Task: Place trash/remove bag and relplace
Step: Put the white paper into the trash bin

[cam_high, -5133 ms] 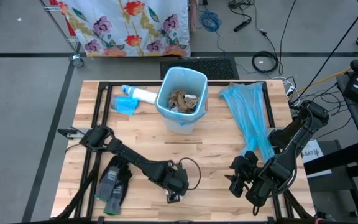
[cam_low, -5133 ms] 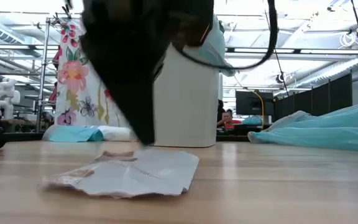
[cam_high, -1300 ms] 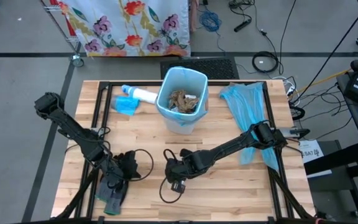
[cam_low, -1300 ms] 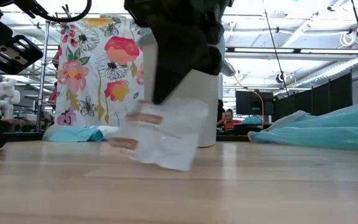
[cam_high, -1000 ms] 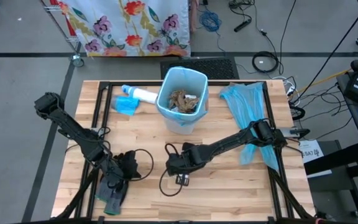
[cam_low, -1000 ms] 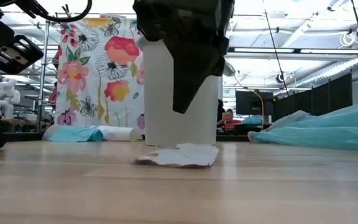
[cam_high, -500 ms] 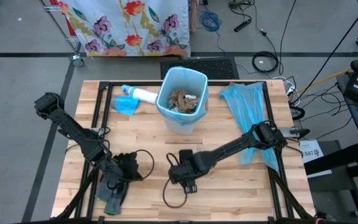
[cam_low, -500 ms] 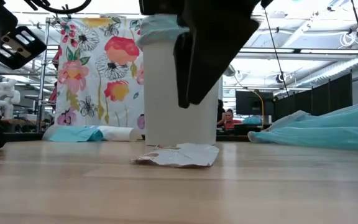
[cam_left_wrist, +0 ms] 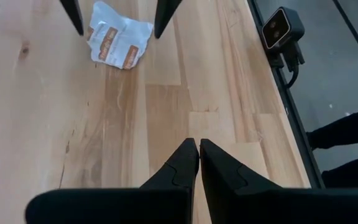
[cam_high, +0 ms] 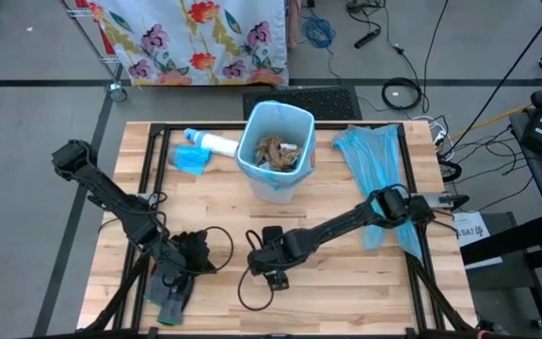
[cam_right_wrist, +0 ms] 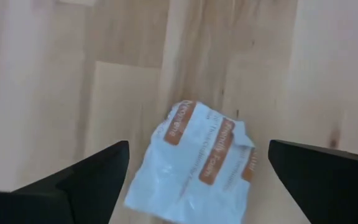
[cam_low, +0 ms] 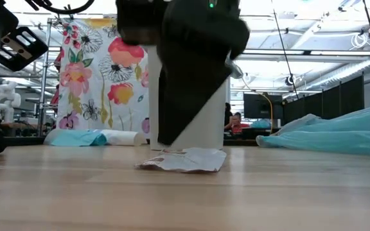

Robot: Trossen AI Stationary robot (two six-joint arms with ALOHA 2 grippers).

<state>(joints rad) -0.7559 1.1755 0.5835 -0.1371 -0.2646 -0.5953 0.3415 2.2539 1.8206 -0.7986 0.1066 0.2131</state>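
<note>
One white wrapper (cam_right_wrist: pixel 197 165) that my right gripper (cam_right_wrist: pixel 197 180) was lifting a second ago now lies flat on the table (cam_high: pixel 346 273) under its wide-open jaws, short of the trash bin (cam_high: pixel 276 151), so I must regrasp; left gripper (cam_left_wrist: pixel 198 155) closed, empty.

From above, my right gripper (cam_high: pixel 269 273) is low over the wooden table (cam_high: pixel 337 282) in front of the bin (cam_high: pixel 276 151), which contains brown trash (cam_high: pixel 273 151). My left gripper (cam_high: pixel 199 256) hovers over the dark gloves (cam_high: pixel 169 287).
</note>
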